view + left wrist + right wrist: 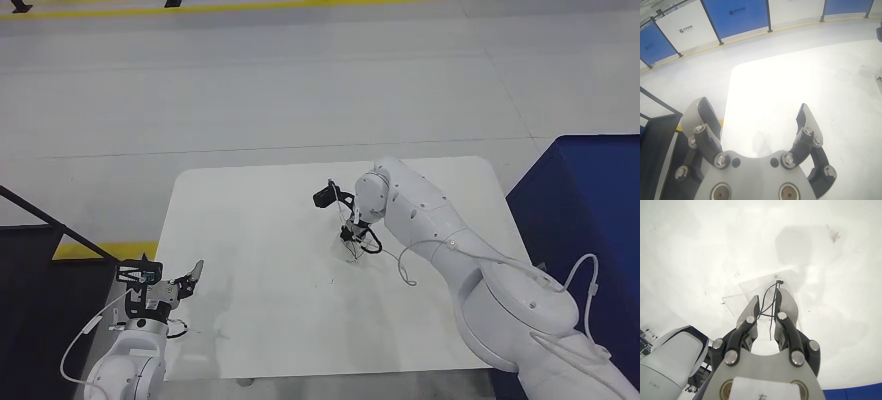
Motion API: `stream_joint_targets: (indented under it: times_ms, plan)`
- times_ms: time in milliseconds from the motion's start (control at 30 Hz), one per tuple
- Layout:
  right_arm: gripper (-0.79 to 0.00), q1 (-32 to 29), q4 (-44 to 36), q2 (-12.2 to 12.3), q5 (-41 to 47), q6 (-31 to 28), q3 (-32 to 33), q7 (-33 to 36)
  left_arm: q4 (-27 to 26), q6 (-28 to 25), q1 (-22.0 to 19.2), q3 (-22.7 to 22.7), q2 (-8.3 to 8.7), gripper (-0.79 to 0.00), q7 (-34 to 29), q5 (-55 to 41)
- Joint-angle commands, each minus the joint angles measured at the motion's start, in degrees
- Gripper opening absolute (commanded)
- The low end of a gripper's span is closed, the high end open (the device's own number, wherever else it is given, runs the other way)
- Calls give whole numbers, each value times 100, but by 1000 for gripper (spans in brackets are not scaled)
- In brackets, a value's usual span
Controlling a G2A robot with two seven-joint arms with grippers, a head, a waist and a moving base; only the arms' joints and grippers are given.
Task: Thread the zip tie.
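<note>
two tools: left tool (753,103) released; right tool (767,293) straddles the zip tie (763,300), grip cannot be told.

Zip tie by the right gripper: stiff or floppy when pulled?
The zip tie is thin and bows in loose curves, so probably springy rather than limp. Likely very light. Its smooth narrow strap could slip when the right gripper pulls it.

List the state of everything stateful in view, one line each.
left gripper: open, empty, above the table edge.
right gripper: down at the clear stand, with the zip tie in it; grip unclear.
zip tie: bent into a loop at the stand; can't tell whether it's threaded.
clear stand: resting on the table, mid-table.
</note>
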Motion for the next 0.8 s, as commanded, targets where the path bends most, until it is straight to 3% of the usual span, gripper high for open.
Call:
stream_joint_targets:
  times_ms: [0,100,267,567,767]
  plan:
    - [-656,8,48,-22,-3,-8,18,-1,0,0,0,0,0,0,0,0]
    - [-720,14,131,-57,-23,0,39,14,0,0,0,0,0,0,0,0]
    - [-733,-2,227,-116,-45,-39,70,54,0,0,0,0,0,0,0,0]
    - [-653,3,400,-209,-87,-5,144,21,0,0,0,0,0,0,0,0]
    - [-656,-59,440,-274,-112,-87,172,63,0,0,0,0,0,0,0,0]
